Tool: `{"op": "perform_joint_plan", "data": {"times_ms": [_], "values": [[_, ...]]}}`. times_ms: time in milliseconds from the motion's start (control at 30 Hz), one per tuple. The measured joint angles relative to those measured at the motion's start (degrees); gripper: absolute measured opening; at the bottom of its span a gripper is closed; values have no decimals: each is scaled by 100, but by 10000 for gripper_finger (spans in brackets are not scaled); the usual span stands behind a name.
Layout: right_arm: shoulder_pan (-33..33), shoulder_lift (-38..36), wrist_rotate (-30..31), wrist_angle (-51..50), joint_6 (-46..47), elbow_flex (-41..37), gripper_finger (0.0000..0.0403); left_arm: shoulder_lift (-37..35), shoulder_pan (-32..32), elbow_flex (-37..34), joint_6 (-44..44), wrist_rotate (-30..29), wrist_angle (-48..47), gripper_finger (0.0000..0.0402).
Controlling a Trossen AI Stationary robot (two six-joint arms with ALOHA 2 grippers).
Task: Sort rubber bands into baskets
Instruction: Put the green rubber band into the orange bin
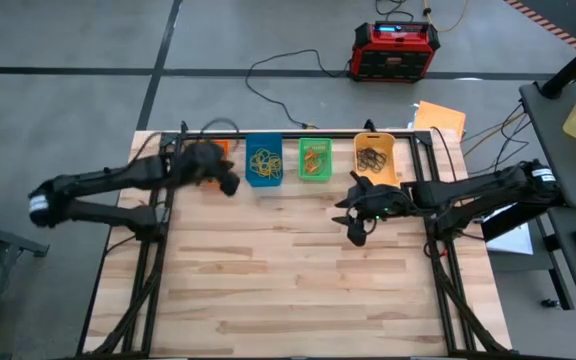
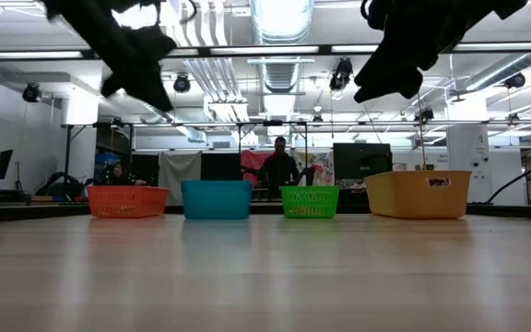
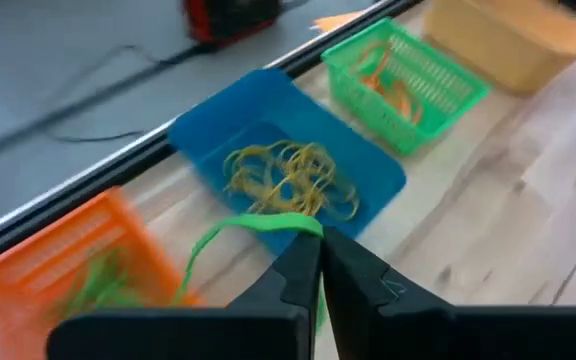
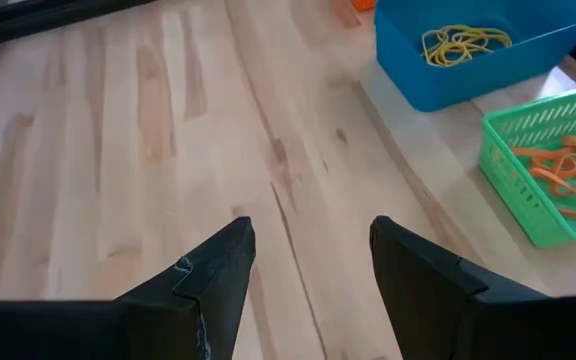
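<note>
Left hand point(image 3: 318, 262) pinching green rubber band point(image 3: 258, 225), just beside blue basket point(image 3: 208, 130)

We see four baskets in a row along the table's far edge: the orange basket point(image 3: 63, 255) holding green bands, the blue basket point(image 1: 263, 160) with a tangle of yellow bands point(image 3: 288, 180), the green basket point(image 1: 315, 159) with orange bands point(image 4: 568, 170), and the larger yellow-orange basket point(image 1: 375, 155) with black bands point(image 1: 372, 157). One green band point(image 3: 253, 228) hangs pinched above the orange and blue baskets.
</note>
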Motion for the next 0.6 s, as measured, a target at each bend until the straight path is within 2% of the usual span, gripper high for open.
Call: {"op": "perform_joint_plan", "data": {"times_ms": [100, 200, 333, 467, 600], "values": [[28, -11, 3, 6, 14, -4, 194, 73, 1376, -436, 580, 1465, 971, 0], [28, 52, 3, 8, 59, -4, 194, 292, 2599, -654, 633, 2521, 1186, 0], [26, 149, 3, 13, 68, -7, 194, 612, 3440, -808, 727, 2670, 1218, 0], [26, 182, 6, 32, 15, -11, 194, 916, 3493, -742, 925, 2711, 1215, 0], [26, 187, 5, 20, 5, -12, 194, 1156, 3479, -652, 963, 2462, 1193, 0]]}}
